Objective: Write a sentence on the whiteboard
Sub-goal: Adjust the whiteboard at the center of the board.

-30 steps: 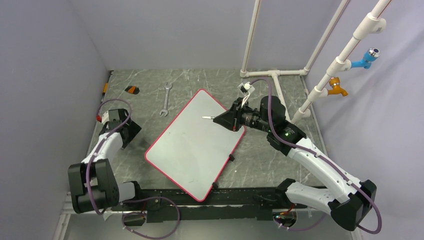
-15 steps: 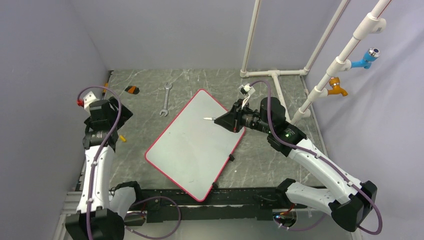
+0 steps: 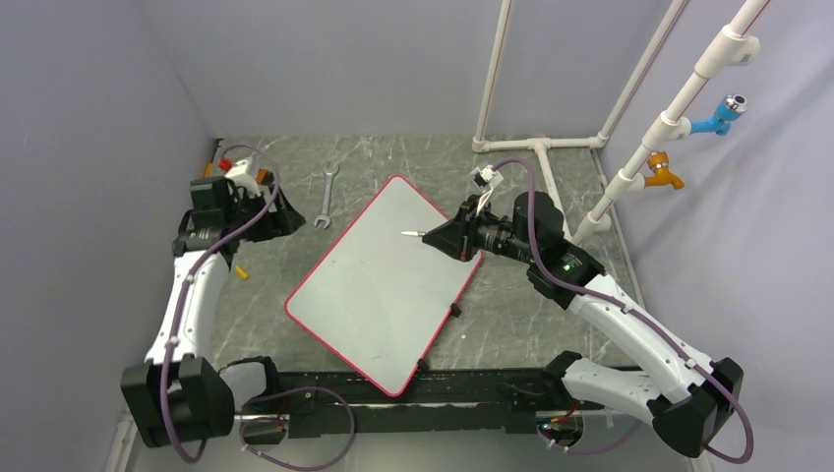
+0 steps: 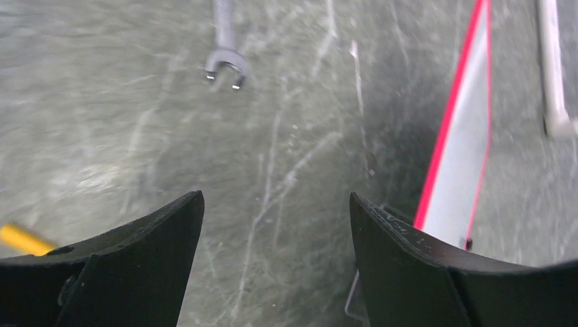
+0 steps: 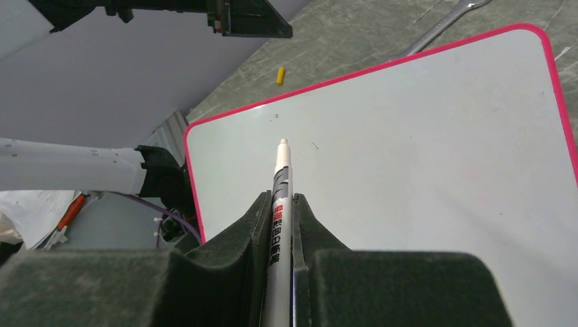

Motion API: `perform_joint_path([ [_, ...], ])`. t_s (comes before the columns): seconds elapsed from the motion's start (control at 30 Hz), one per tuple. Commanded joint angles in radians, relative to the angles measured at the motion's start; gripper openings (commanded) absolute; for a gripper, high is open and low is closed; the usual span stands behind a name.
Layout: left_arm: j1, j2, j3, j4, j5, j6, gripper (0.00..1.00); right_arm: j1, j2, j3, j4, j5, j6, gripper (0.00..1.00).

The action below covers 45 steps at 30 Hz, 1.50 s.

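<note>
The right pincer [image 5: 281, 203] is clamped on a marker [image 5: 281, 170]. Its two dark fingers press against the white barrel, which sticks out ahead of them with the pale tip foremost. Below that tip lies the whiteboard [image 3: 379, 295], propped up off the surface [image 3: 511, 305] and turned askew, a thin red rim running round its white face. This pincer hangs over the board's edge nearest its own arm, close to the far corner, and the marker reaches inward over the upper part of the face. Whether the tip touches the face cannot be told from these views.

The left pincer [image 3: 285, 218] stands open, its fingers wide apart with nothing between them, above bare grey marbled surface. Just ahead of it lies a grey wrench [image 4: 225, 65], its forked end turned toward the fingers. Further out on the side toward the other arm, the whiteboard's red edge [image 4: 463, 150] runs past. On the opposite side, near the outer flank of one finger in the wrist view, a small yellow piece [image 4: 20, 237] lies on the surface.
</note>
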Motion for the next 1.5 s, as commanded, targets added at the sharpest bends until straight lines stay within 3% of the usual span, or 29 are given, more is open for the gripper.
perform_joint_path([
  [0.0,-0.067,0.071,0.08,-0.005,0.189,0.1,0.81,-0.001,-0.016,-0.004,0.011,-0.014,-0.015,0.0],
  [0.23,-0.115,0.176,0.142,-0.058,0.218,0.121,0.79,-0.002,0.0,-0.001,0.013,-0.021,-0.015,0.0],
  [0.53,-0.199,0.251,0.142,-0.061,0.394,0.13,0.68,-0.001,-0.005,-0.009,0.008,-0.024,-0.025,0.0],
  [0.83,-0.285,0.34,0.206,-0.109,0.374,0.146,0.48,-0.002,-0.009,-0.015,0.011,-0.028,-0.031,0.0],
  [1.03,-0.339,0.406,0.281,-0.136,0.359,0.165,0.41,-0.002,-0.012,-0.014,0.002,-0.031,-0.039,0.0],
  [1.37,-0.411,0.517,0.445,-0.201,0.347,0.207,0.41,-0.002,-0.012,-0.012,-0.024,-0.026,-0.054,0.0],
  [1.47,-0.414,0.523,0.444,-0.216,0.29,0.212,0.57,-0.002,-0.009,-0.009,-0.037,-0.024,-0.06,0.0],
])
